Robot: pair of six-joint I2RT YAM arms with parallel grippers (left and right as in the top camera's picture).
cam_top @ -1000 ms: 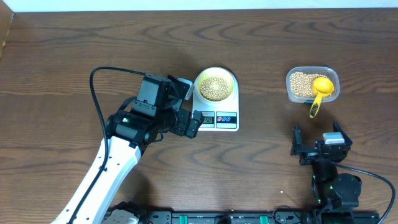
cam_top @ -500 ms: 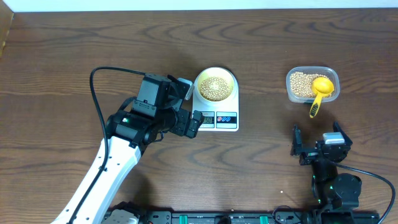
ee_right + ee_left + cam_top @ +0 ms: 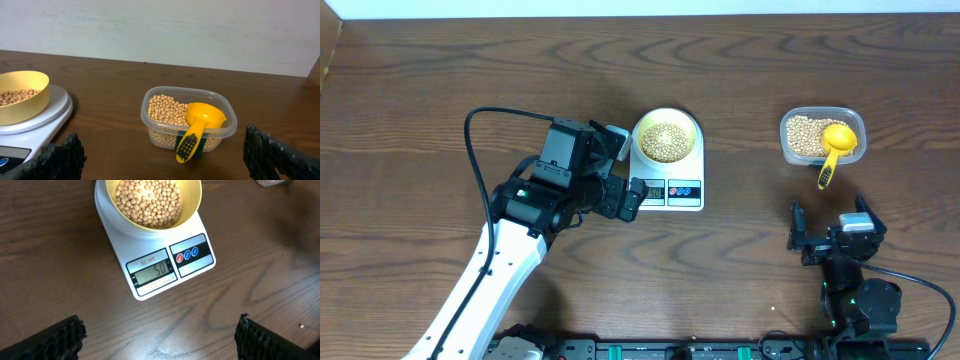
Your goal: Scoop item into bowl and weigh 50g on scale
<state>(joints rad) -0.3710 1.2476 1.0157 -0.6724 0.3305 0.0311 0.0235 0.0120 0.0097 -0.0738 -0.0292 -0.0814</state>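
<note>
**Tan beans in the bowl on the scale, both hands empty**

Dark wood grain runs across the worktop (image 3: 420, 100), and near its middle stands the white scale (image 3: 150, 246). The pale yellow bowl (image 3: 193, 202) sits on the platform at the scale's far end, partly filled with small round beans (image 3: 148, 202). On the near edge of the scale the grey display (image 3: 152, 271) shows what looks like 50, and three coloured buttons (image 3: 187, 255) sit just to its right.

The left hand (image 3: 623, 170) hangs just left of the scale with its fingers spread wide and nothing between them. From its wrist view, the two dark fingertips frame the bare wood in front of the display.

Well off to the right, a clear plastic tub (image 3: 160, 131) holds more beans. A yellow scoop (image 3: 198, 126) rests in it, its handle tilted out over the near rim. The right hand (image 3: 830, 222) sits near that tub, on its near side and apart from it, fully open and gripping nothing.
</note>
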